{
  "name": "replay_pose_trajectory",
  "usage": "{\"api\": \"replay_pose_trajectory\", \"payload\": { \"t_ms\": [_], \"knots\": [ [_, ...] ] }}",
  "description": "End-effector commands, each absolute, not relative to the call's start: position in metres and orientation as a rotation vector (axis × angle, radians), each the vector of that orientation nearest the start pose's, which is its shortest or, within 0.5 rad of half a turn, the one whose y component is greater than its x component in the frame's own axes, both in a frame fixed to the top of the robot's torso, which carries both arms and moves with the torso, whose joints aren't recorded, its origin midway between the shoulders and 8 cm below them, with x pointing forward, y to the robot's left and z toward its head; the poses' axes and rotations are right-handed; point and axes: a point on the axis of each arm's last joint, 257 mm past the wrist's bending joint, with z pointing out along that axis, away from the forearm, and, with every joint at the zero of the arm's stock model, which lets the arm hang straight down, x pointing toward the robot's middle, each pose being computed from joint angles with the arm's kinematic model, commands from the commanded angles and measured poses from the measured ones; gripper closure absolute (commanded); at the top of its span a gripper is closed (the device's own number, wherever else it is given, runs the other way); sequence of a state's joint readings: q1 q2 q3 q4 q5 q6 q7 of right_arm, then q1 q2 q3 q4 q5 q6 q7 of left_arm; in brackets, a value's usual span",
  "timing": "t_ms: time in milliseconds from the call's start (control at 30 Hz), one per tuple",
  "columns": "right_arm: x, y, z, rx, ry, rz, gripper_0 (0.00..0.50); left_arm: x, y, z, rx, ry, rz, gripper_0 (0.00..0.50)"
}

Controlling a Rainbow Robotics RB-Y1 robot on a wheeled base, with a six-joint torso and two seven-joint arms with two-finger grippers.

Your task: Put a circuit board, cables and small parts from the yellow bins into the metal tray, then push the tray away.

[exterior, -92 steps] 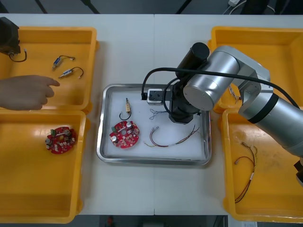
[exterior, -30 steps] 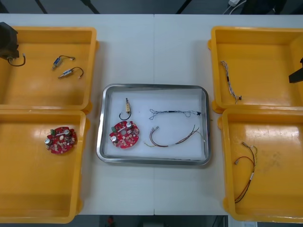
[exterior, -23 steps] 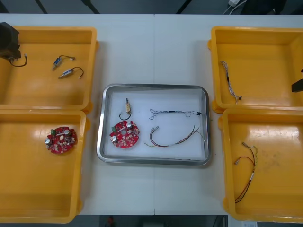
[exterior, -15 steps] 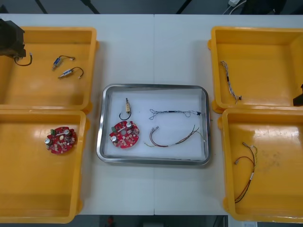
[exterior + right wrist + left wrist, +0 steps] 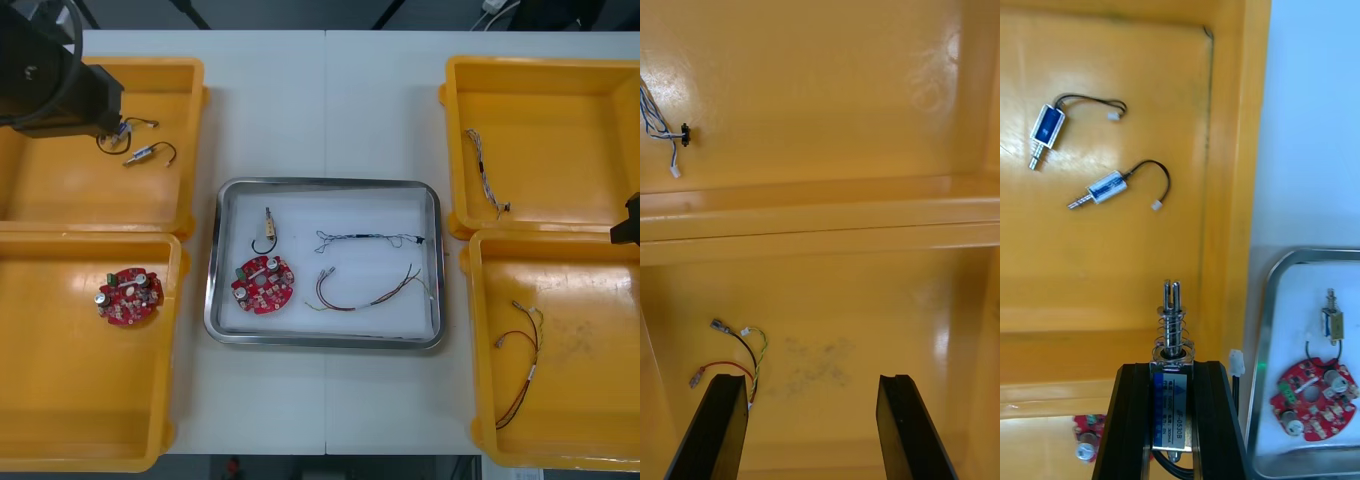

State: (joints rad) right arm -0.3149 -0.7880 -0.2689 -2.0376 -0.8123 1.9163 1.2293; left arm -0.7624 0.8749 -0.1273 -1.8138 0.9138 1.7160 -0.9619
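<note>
Clamped on a small metal part [image 5: 1172, 330] over the desk's far-left-corner yellow bin [image 5: 1232, 150], the left claw [image 5: 1171, 371] may lose it if the trailing lead [image 5: 1238, 366] snags the bin wall.

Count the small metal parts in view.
4 small metal parts. Two lie in the far left yellow bin, one in the metal tray near the circuit board, one clamped between the left gripper's fingers. The left arm may hide more.
</note>
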Motion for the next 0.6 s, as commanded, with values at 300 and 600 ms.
{"api": "replay_pose_trajectory", "payload": {
  "t_ms": [300, 600],
  "knots": [
    [0.405, -0.381, -0.145, 0.241, 2.632, 0.033, 0.000, 0.500, 0.180, -0.102, -0.130, 2.552, -0.234, 0.500],
    [0.405, -0.381, -0.146, 0.246, 2.636, 0.036, 0.000, 0.493, 0.126, -0.129, -0.180, 2.548, -0.223, 0.500]
  ]
}}
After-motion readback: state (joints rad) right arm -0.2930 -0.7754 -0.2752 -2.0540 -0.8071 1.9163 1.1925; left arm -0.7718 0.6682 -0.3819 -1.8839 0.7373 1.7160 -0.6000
